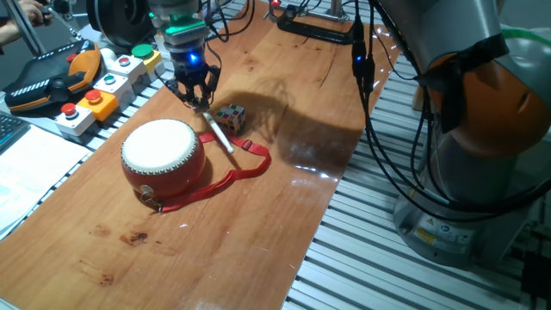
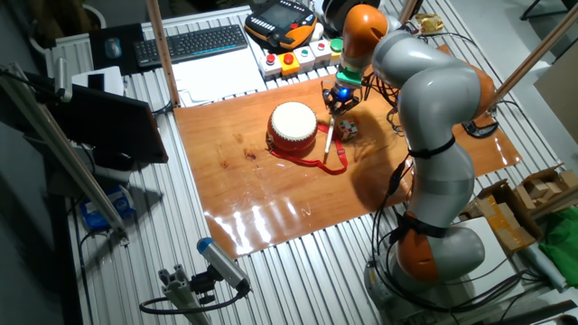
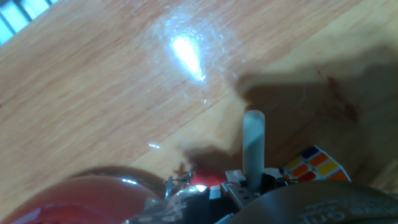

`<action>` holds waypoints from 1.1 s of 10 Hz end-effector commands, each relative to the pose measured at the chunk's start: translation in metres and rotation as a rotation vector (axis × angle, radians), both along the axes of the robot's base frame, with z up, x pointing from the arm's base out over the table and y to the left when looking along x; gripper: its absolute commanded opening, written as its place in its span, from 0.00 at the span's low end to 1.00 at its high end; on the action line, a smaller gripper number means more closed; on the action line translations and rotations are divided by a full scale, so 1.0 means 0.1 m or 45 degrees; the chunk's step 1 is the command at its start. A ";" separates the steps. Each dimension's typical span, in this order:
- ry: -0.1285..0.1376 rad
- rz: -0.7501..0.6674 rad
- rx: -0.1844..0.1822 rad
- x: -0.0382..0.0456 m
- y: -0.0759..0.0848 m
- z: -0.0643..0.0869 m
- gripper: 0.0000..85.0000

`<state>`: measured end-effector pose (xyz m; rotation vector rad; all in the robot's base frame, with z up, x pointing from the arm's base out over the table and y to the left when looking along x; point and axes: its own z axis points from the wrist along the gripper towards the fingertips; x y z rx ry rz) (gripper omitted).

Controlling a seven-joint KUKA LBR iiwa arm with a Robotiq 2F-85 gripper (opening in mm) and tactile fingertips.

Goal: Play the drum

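The red drum (image 1: 164, 157) with its cream skin stands on the wooden board, and its red strap (image 1: 245, 169) trails to the right. My gripper (image 1: 197, 101) hangs just behind the drum's right side, shut on the top end of a white stick (image 1: 220, 133). The stick slants down past the drum's right rim towards the strap. In the hand view the stick (image 3: 253, 144) points away from the fingers, with the drum's red edge (image 3: 87, 193) at the lower left. From the other fixed view, the gripper (image 2: 336, 106) is right of the drum (image 2: 293, 127).
A small multicoloured puzzle cube (image 1: 231, 117) lies just right of the stick, also seen in the hand view (image 3: 314, 165). Button boxes (image 1: 99, 90) and a teach pendant (image 1: 47, 82) line the board's left edge. Black cables (image 1: 366, 77) hang at the right. The board edge (image 1: 323, 215) drops to slatted metal.
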<state>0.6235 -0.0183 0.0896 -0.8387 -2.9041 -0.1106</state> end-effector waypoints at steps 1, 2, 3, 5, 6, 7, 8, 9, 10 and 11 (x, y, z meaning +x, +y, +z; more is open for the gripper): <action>-0.001 0.012 0.003 0.006 0.01 -0.02 0.01; -0.007 0.029 0.004 0.012 0.02 -0.07 0.01; -0.015 0.032 0.001 0.020 0.03 -0.11 0.01; -0.027 0.039 0.005 0.032 0.06 -0.20 0.01; -0.030 0.042 0.003 0.035 0.06 -0.22 0.01; -0.032 0.046 0.000 0.039 0.06 -0.22 0.01; -0.036 0.049 -0.002 0.042 0.05 -0.23 0.01; -0.046 0.054 -0.008 0.046 0.05 -0.24 0.01; -0.048 0.056 -0.011 0.050 0.05 -0.26 0.01; -0.050 0.054 -0.012 0.049 0.05 -0.27 0.01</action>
